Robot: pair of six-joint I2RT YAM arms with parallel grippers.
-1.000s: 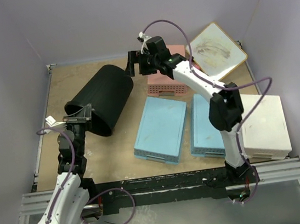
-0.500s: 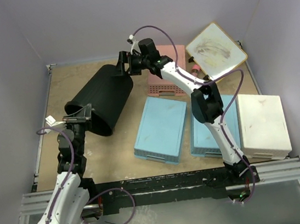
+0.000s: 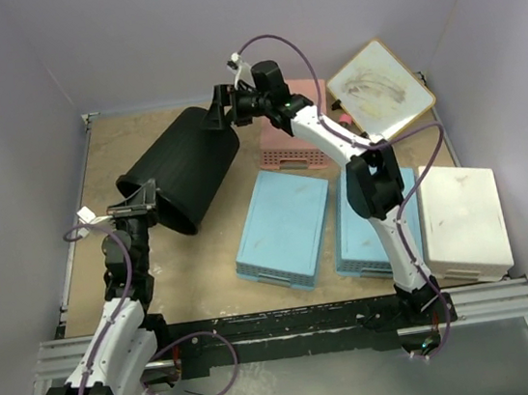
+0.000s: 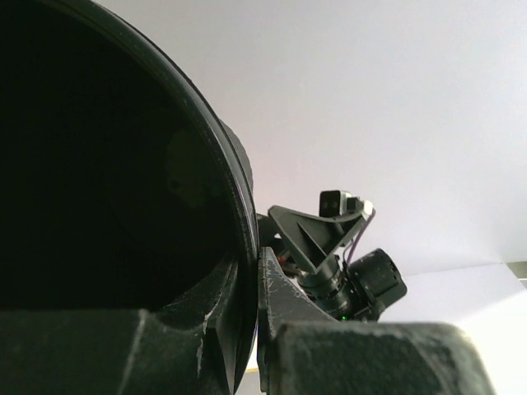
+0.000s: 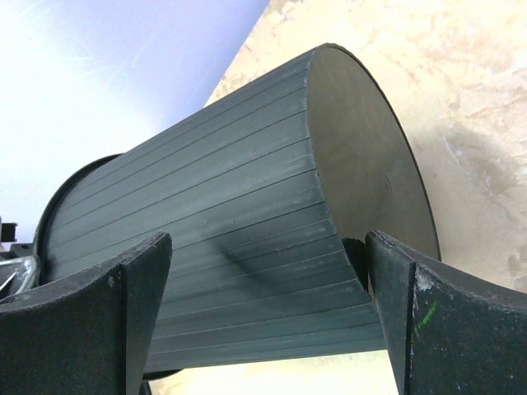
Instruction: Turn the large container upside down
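Note:
The large black bucket [image 3: 181, 169] is tipped on its side at the back left of the table, mouth toward the near left, narrow base toward the back. My left gripper [image 3: 138, 202] is shut on the bucket's rim [image 4: 239, 214], one finger inside the mouth and one outside. My right gripper [image 3: 217, 116] is open at the bucket's base end, its fingers [image 5: 140, 271] straddling the ribbed wall [image 5: 230, 214] just short of the flat base [image 5: 370, 156]. I cannot tell whether they touch it.
A pink basket [image 3: 294, 147] lies right of the bucket's base. Two light-blue baskets [image 3: 284, 226] [image 3: 364, 233] lie upside down mid-table. A white box [image 3: 464, 222] sits at the right, and a wood-framed whiteboard [image 3: 381, 88] at the back right. Walls close in on three sides.
My right gripper has moved slightly left at the bucket's base end. The bucket has shifted slightly. My left gripper keeps its hold on the rim.

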